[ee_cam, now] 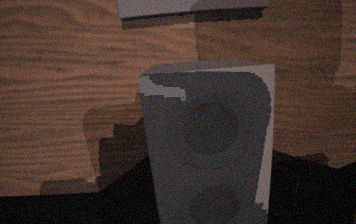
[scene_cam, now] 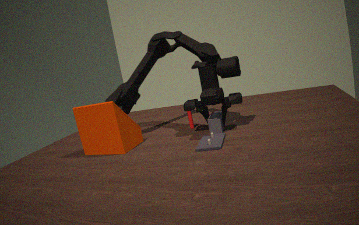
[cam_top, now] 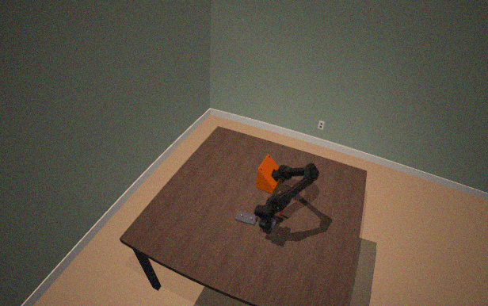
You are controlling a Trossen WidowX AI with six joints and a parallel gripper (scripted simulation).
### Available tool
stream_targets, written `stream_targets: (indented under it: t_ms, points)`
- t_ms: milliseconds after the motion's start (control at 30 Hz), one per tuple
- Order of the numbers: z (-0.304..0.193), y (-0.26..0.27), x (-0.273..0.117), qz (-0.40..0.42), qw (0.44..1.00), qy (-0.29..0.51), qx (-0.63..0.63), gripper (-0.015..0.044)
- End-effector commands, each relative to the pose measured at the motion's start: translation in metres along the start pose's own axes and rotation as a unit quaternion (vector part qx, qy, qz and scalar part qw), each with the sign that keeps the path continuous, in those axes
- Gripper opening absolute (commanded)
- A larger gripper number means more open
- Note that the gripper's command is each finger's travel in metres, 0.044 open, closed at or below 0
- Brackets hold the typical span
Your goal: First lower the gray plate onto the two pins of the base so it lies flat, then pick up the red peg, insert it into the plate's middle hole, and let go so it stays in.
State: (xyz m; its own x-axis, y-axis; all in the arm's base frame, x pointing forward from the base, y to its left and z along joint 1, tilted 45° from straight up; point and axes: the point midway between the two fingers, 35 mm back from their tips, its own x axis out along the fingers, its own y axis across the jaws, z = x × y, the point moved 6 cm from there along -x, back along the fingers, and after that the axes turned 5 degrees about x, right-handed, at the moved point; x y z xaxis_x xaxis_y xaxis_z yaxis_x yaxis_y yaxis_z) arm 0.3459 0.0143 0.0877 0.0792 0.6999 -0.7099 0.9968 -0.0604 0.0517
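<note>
Matte black arm on an orange wedge-shaped mount

The arm (scene_cam: 137, 77) is uniformly dark charcoal, built of slim boxy links joined by rounded, bulging joints, with a stubby cylindrical housing (scene_cam: 228, 67) jutting sideways near the wrist. Its gripper (scene_cam: 215, 116) has a black crossbar with blunt rounded ends and two tapering black fingers (scene_cam: 224, 112). The base mount (scene_cam: 105, 128) is plain bright orange with a sloped face.
</note>
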Motion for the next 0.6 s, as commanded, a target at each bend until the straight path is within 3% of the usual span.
stream_targets:
  t_ms: [0, 233, 333, 567]
  points:
    - [0.000, 0.000, 0.000, 0.001, 1.000, 0.002, 0.002, 0.0112]
    - [0.000, 0.000, 0.000, 0.001, 1.000, 0.002, 0.002, 0.0065]
    - [0.000, 0.001, -0.002, 0.001, 1.000, 0.002, 0.002, 0.0000]
    - [0.001, 0.007, -0.022, 0.001, 1.000, -0.001, 0.002, 0.0000]
